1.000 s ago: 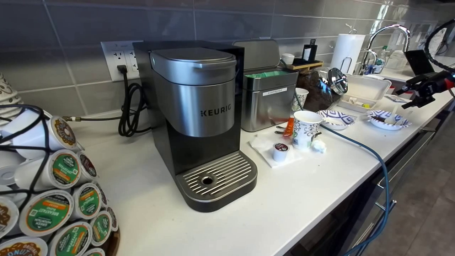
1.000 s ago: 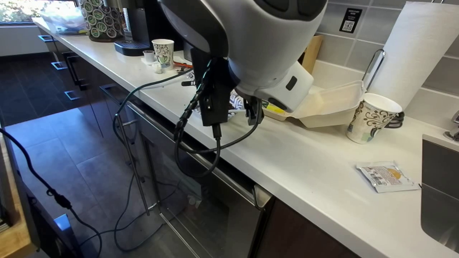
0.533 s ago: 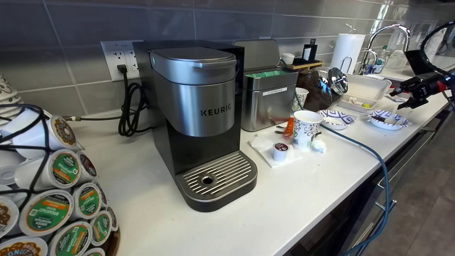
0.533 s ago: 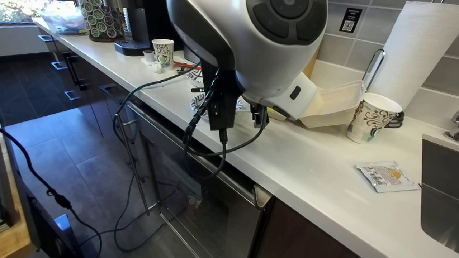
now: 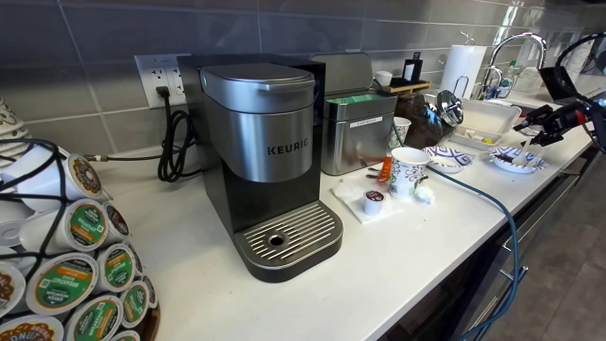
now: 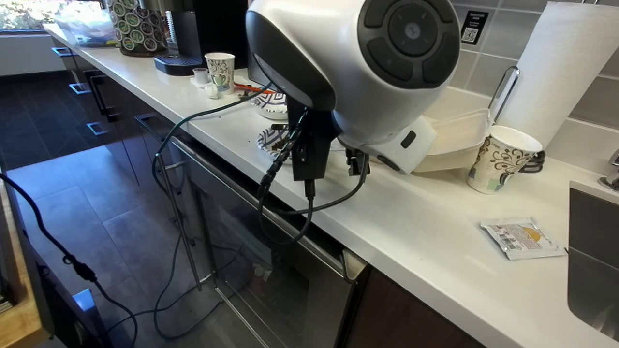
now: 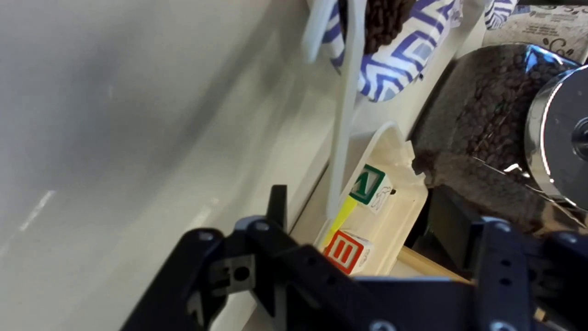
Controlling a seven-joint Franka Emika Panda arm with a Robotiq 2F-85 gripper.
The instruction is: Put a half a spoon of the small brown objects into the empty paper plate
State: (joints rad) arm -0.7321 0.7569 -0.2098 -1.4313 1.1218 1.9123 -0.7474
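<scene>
The gripper [image 7: 363,202] has its fingers [image 7: 278,207] spread, and a long white handle [image 7: 341,133], probably the spoon's, shows between them in the wrist view. The handle slants up from a blue-patterned paper plate [image 7: 390,73] holding small brown beans [image 7: 383,23]. Past that plate, another patterned paper plate [image 5: 447,161] sits on the counter [image 5: 402,265], and a shiny-lidded jar [image 5: 419,123] stands farther off, toward the tiled wall [image 5: 402,23].

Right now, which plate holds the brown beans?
The plate nearer the claw, with white handles sticking out, holds the beans; the other plate, nearer the coffee machine, shows none.
</scene>
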